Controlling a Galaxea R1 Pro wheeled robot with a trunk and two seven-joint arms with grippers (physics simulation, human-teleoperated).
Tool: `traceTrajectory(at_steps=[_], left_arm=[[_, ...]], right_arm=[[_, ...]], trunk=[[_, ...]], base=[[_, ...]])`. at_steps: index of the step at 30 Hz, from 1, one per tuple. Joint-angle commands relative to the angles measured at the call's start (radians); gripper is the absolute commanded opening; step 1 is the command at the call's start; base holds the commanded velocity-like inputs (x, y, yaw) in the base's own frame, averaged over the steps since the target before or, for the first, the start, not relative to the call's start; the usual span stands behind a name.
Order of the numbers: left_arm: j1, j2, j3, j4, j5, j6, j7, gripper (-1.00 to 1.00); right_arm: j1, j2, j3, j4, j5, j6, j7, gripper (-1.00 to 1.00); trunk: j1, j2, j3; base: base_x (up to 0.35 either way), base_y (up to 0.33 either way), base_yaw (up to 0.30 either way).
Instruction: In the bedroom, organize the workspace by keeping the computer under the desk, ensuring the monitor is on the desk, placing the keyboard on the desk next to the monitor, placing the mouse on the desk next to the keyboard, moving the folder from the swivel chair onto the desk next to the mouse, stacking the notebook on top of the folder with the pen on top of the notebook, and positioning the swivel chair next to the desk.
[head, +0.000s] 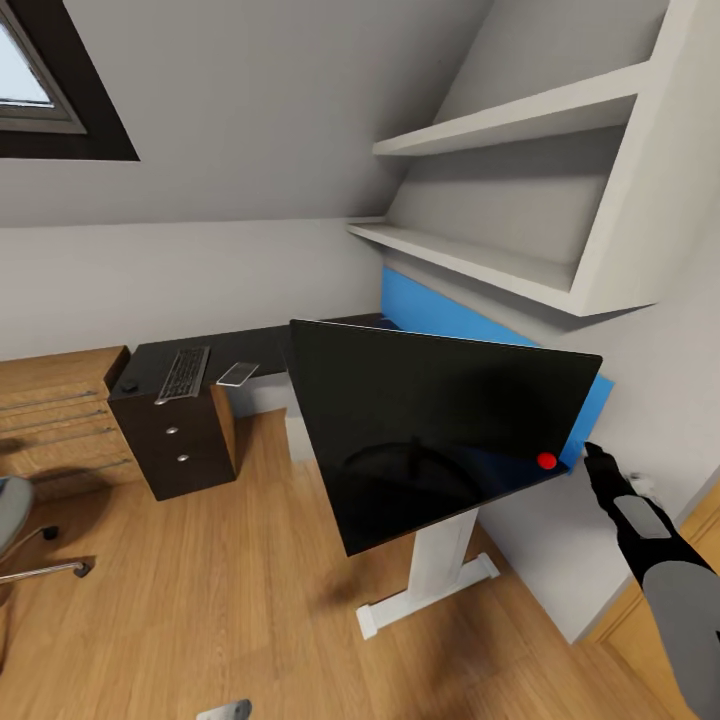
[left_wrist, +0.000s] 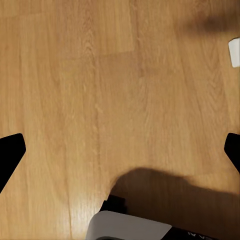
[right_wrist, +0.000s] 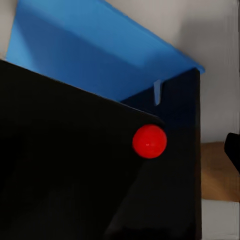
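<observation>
No readable text in any view.
The monitor (head: 430, 430) front, keyboard (head: 184, 373) keys and desk (head: 255, 347) bear no legible letters, numbers, brands or signs.

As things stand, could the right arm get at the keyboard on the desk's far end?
Probably not. The keyboard lies above the drawer unit at the far left, while the right gripper sits by the monitor's corner with the red ball. The wide screen stands between them, so the robot would likely need to move over first.

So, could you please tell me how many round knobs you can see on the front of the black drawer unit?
2, stacked vertically down the drawer unit front: top, bottom. None looks hidden.
</observation>
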Motion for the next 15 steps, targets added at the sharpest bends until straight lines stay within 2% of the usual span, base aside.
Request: traceTrajectory(at_steps=[1,3,5,8,10,15], left_arm=[[-0.001,0.0,-0.008,-0.001,0.005,-0.002,0.007,1.0],[-0.001,0.0,-0.008,-0.001,0.005,-0.002,0.007,1.0],[-0.001,0.0,-0.009,-0.001,0.005,-0.002,0.007,1.0],[-0.001,-0.001,-0.01,-0.001,0.004,-0.002,0.001,1.0],[-0.001,-0.001,-0.01,-0.001,0.004,-0.002,0.0,1.0],[-0.001,-0.001,-0.01,-0.001,0.003,-0.002,-0.001,1.0]], right_arm=[[-0.001,0.0,-0.008,0.0,-0.021,0.003,0.004,1.0],[-0.001,-0.003,-0.023,0.0,-0.049,0.025,0.004,1.0],[-0.001,-0.008,-0.027,-0.001,-0.058,0.044,0.003,1.0],[-0.001,-0.018,-0.045,-0.003,-0.073,0.122,0.002,1.0],[-0.001,-0.019,-0.052,-0.004,-0.075,0.133,0.002,1.0],[-0.001,-0.022,-0.061,-0.007,-0.077,0.147,0.006,1.0]], trunk=[[0.0,-0.002,-0.002],[0.0,-0.002,-0.002],[0.0,-0.002,-0.002],[0.0,-0.002,-0.002],[0.0,-0.002,-0.002],[0.0,-0.002,-0.002]], base=[[0.0,0.0,0.0],[0.0,0.0,0.0],[0.0,0.0,0.0],[0.0,0.0,0.0],[0.003,0.0,0.0],[0.209,-0.017,0.0]])
